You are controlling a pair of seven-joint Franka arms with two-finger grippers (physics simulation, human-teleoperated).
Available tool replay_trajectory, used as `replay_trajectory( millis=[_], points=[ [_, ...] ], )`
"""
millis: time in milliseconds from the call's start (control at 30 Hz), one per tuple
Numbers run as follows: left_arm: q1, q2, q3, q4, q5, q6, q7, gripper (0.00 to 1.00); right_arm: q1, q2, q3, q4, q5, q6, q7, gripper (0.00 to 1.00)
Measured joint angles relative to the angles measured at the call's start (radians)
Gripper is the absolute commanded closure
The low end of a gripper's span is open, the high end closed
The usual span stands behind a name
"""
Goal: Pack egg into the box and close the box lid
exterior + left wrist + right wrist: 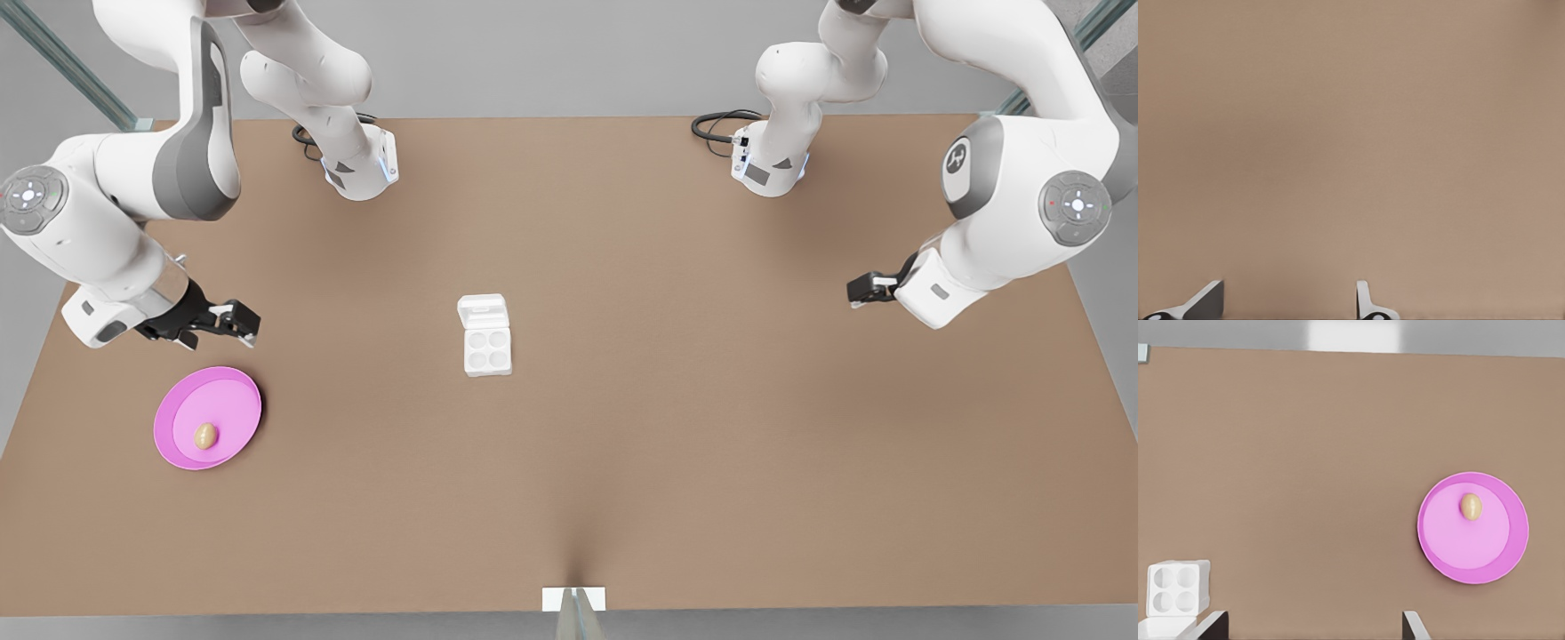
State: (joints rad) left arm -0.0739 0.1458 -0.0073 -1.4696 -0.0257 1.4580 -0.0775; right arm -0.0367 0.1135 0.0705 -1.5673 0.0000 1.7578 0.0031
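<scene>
Egg (pixel 205 435) lies on pink plate (pixel 182 453), well apart from box (pixel 487 348) at table (pixel 676 427) centre; cups empty, box lid (pixel 483 312) open flat. I judge egg light, smooth, fragile, prone to roll: pinch across its middle, gently. Right gripper (pixel 236 322) hangs near plate, fingers (pixel 1413 627) apart. Left gripper (pixel 861 292) waits opposite, fingers (pixel 1205 301) apart. Hinge detail too small to read.

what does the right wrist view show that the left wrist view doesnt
Right wrist view alone: the egg lying on the pink plate, the box with its four cups uncovered, and the right gripper, open. Left wrist view alone: the left gripper, open. Both: the brown table.
</scene>
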Motion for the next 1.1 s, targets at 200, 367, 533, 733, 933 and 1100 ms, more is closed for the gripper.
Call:
replay_trajectory(
  millis=[200, 367, 533, 733, 933, 1100],
  points=[
    [-0.001, 0.031, 0.003, -0.005, -0.019, 0.007, 0.008, 0.0, 0.0, 0.0, 0.0, 0.007, 0.003, -0.001, -0.004, 0.0],
    [-0.001, 0.052, 0.001, -0.003, -0.049, 0.011, 0.008, 0.0, 0.002, 0.004, 0.0, 0.007, 0.003, 0.003, -0.01, 0.0],
    [-0.001, 0.069, 0.001, -0.002, -0.057, 0.013, 0.008, 0.0, -0.014, 0.218, -0.036, 0.059, -0.001, 0.037, -0.011, 0.0],
    [-0.001, 0.074, 0.001, -0.002, -0.062, 0.013, 0.009, 0.0, -0.01, -0.016, -0.037, -0.637, -0.063, 0.845, 0.078, 0.0],
    [-0.001, 0.084, 0.001, -0.002, -0.064, 0.013, 0.01, 0.0, -0.256, 0.154, -0.043, -0.768, -0.272, 1.41, 0.063, 0.0],
    [0.0, 0.089, 0.001, -0.002, -0.075, 0.013, 0.01, 0.0, -0.347, 0.38, -0.04, -0.707, -0.267, 1.67, 0.085, 0.0]
  ],
)
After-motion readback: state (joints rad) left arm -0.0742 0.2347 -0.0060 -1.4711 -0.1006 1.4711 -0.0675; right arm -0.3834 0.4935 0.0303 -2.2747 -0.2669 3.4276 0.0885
